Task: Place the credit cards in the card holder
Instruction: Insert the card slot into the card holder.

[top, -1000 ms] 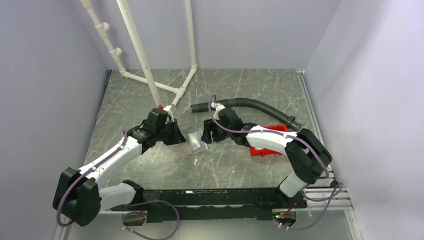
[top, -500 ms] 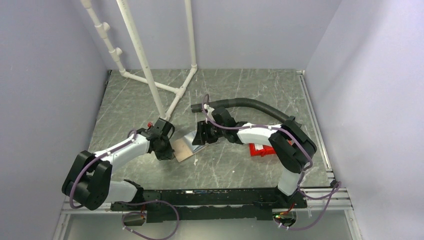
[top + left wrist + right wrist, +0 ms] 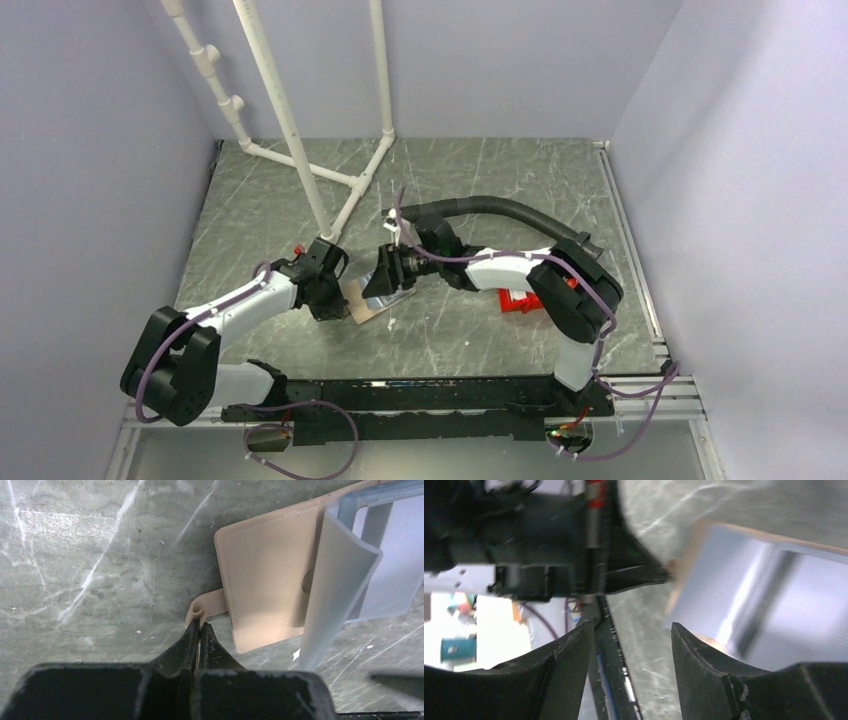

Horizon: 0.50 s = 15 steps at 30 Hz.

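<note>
The tan card holder [image 3: 362,309] lies open on the marble table, its shiny clear inner pockets [image 3: 345,575] folded up over it. My left gripper [image 3: 200,626] is shut on the holder's small tan strap tab at its left edge; in the top view this gripper [image 3: 341,299] sits just left of the holder. My right gripper [image 3: 384,276] is open and empty, right beside the holder's raised pockets [image 3: 749,590], with its right finger [image 3: 704,665] in front of them. I see no credit cards in any view.
A red plastic bin [image 3: 520,300] lies behind the right arm. A black corrugated hose [image 3: 500,208] curves across the table behind the grippers. A white pipe frame [image 3: 300,150] stands at the back left. The black base rail [image 3: 420,395] runs along the near edge.
The left arm swung round and its gripper now pinches the holder's strap tab. The holder lies open. The right gripper moved left.
</note>
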Each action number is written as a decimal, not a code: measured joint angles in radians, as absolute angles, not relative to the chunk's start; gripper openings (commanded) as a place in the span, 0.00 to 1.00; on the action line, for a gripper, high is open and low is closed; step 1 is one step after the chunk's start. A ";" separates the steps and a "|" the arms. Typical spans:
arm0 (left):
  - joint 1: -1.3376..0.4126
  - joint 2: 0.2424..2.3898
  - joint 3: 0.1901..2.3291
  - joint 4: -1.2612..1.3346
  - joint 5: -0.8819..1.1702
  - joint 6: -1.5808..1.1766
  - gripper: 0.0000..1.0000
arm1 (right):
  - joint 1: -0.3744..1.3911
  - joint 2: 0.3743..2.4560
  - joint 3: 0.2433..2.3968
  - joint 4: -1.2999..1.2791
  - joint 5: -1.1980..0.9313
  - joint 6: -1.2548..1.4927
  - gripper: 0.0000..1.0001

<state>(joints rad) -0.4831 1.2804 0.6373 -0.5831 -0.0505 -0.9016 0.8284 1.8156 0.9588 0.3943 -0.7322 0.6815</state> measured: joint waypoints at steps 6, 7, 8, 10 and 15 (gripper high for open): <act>-0.483 1.245 0.638 -0.612 -0.056 -0.873 0.21 | 0.719 1.816 0.970 0.231 -0.595 0.615 0.60; -0.483 1.227 0.638 -0.621 -0.059 -0.866 0.27 | 0.708 1.816 0.973 0.197 -0.568 0.598 0.60; -0.483 1.206 0.638 -0.630 -0.059 -0.858 0.33 | 0.705 1.816 0.979 0.168 -0.548 0.585 0.59; -0.483 1.157 0.639 -0.649 -0.060 -0.842 0.43 | 0.707 1.816 0.990 0.133 -0.520 0.565 0.59; -0.483 1.024 0.669 -0.668 -0.041 -0.794 0.54 | 0.718 1.816 1.006 0.086 -0.465 0.520 0.60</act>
